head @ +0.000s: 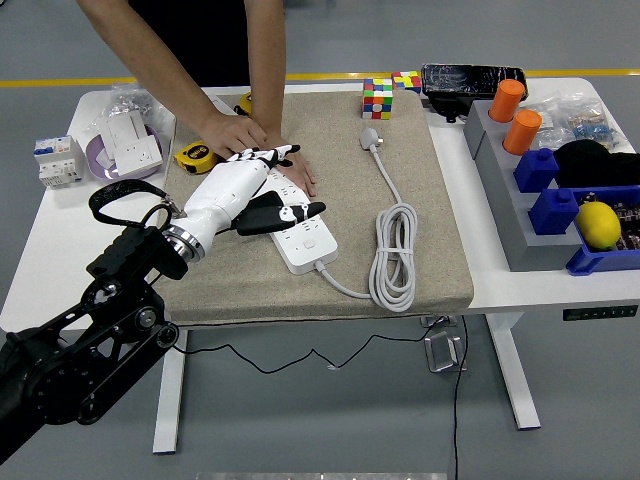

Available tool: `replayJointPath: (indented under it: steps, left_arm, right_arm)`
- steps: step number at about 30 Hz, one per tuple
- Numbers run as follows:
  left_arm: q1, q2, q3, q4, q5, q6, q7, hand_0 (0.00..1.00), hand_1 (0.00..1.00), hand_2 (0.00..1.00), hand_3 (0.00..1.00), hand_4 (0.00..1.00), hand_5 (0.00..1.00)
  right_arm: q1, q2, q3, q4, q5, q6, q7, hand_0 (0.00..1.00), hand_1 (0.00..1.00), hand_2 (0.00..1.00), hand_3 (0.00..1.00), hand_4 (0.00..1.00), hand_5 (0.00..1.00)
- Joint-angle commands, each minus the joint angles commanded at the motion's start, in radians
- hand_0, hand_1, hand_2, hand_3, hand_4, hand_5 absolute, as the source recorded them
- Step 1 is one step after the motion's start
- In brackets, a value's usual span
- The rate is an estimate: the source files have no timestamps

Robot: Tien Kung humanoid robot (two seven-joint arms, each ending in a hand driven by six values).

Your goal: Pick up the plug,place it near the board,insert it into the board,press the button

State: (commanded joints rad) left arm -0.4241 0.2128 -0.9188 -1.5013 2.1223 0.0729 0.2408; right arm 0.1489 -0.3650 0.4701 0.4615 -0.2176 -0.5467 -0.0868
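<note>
The far end of the white power strip (305, 235) is hidden under the robot's left hand (245, 190) and a person's two hands (255, 148), but its button can be made out at the near end. The left hand is white with dark fingertips; its fingers are extended and loosely spread over the strip and grasp nothing, the thumb pointing toward the tabletop's right edge above the sockets. Whether the fingers actually touch the strip cannot be told. The person stands at the far edge, cut off above the forearms by the picture's top, with both palms flat on the strip's far end. The right arm does not appear.

The plug (371, 137) lies on the beige mat (420, 250) near the far edge, well apart from the strip, not inserted. Its white cable (394, 255) runs toward the near edge, gathers in a coil, and joins the strip's near end.

The mat covers the middle of the white tabletop (60, 260). A yellow tape measure (195, 157) sits at the mat's far left corner, two puzzle cubes (378, 98) at the far edge. Grey and blue bins (535, 200) with orange cylinders and a lemon (598, 224) stand at the right edge, partly cut off. The floor is grey with a yellow line behind the table.
</note>
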Motion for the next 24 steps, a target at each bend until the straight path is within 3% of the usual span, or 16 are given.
replayJointPath:
  steps: [3,4,9,10,11,14,15,16,20,24]
  left_arm:
    - [-0.016,0.000,0.013,-0.062,0.060,-0.080,0.062,0.420,0.435,0.445,0.892,0.775,0.407]
    - [-0.021,-0.001,0.016,-0.071,0.064,-0.111,0.074,0.223,0.137,0.211,0.806,0.486,0.199]
    - [-0.075,-0.008,0.055,-0.075,0.044,-0.274,0.142,0.223,0.137,0.211,0.806,0.486,0.199]
    - [-0.088,-0.009,0.066,-0.070,0.031,-0.311,0.158,0.151,0.064,0.167,0.907,0.495,0.218]
    - [-0.101,-0.008,0.078,-0.064,0.013,-0.340,0.170,0.151,0.064,0.167,0.907,0.495,0.218]
    - [-0.142,-0.011,0.122,-0.034,-0.024,-0.404,0.195,0.151,0.064,0.167,0.907,0.495,0.218]
    - [-0.150,-0.013,0.132,-0.025,-0.031,-0.414,0.199,0.151,0.064,0.167,0.907,0.495,0.218]
    - [-0.162,-0.018,0.146,-0.003,-0.037,-0.427,0.202,0.142,0.060,0.163,0.948,0.480,0.156]
    - [-0.185,-0.027,0.182,0.053,-0.052,-0.457,0.207,0.142,0.060,0.163,0.948,0.480,0.156]
    - [-0.198,-0.034,0.207,0.111,-0.061,-0.449,0.195,0.138,0.055,0.164,0.955,0.463,0.165]
  right_arm:
    - [0.004,0.000,0.004,0.002,-0.004,-0.001,0.000,0.963,0.917,0.838,0.828,0.998,0.991]
    - [0.004,0.000,0.004,0.002,-0.005,0.000,0.000,0.964,0.917,0.838,0.827,0.998,0.993]
    - [0.005,-0.001,0.001,0.002,-0.002,0.000,0.000,0.964,0.917,0.838,0.827,0.998,0.993]
    - [0.005,-0.001,0.001,0.002,-0.002,0.000,0.000,0.964,0.917,0.838,0.826,0.998,0.994]
    - [0.005,-0.001,-0.001,0.001,-0.001,0.000,0.000,0.964,0.917,0.838,0.826,0.998,0.994]
    - [0.007,-0.001,-0.003,0.001,0.001,0.000,0.000,0.964,0.917,0.838,0.826,0.998,0.994]
    - [0.007,-0.001,-0.003,0.001,0.000,0.000,0.000,0.964,0.917,0.838,0.826,0.998,0.994]
    - [0.008,-0.001,-0.003,0.001,0.000,0.000,0.000,0.964,0.917,0.838,0.825,0.998,0.995]
    - [0.010,-0.001,-0.003,0.001,0.000,0.000,0.000,0.964,0.917,0.838,0.825,0.998,0.995]
    - [0.009,-0.002,-0.005,0.000,0.002,0.000,-0.001,0.963,0.917,0.838,0.825,0.998,0.997]
